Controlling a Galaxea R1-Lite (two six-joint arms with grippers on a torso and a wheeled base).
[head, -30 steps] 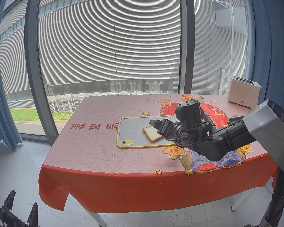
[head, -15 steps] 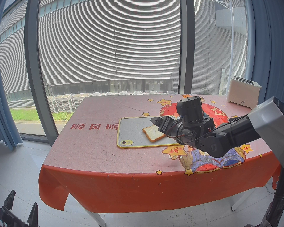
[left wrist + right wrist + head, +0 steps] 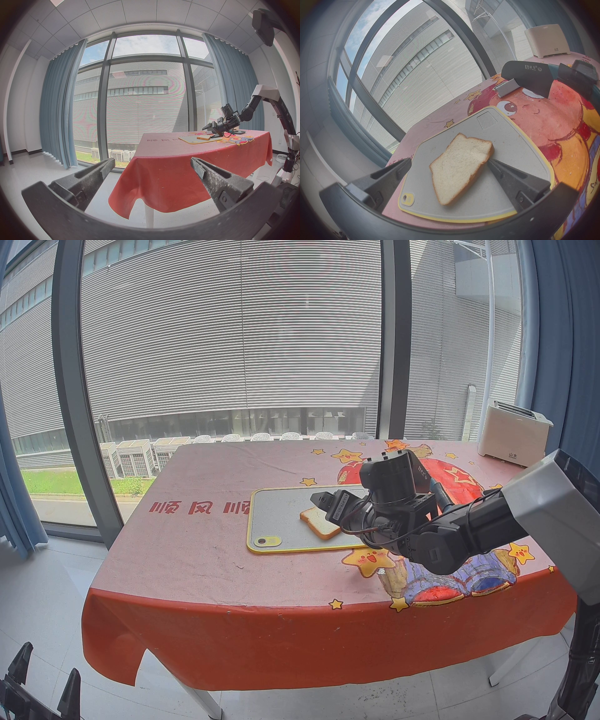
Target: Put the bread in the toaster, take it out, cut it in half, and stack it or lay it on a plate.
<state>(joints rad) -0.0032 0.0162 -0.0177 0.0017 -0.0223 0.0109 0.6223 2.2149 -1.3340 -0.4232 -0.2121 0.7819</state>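
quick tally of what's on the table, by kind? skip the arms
bread slice: 1
cutting board: 1
toaster: 1
knife: 1
black tray: 1
Total: at least 5

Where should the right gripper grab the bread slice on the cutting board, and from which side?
I'd take the bread across its two crust sides, from above, with the right gripper open astride it. It lies face up on the cutting board, offering only thin edges; one finger sits beside one crust.
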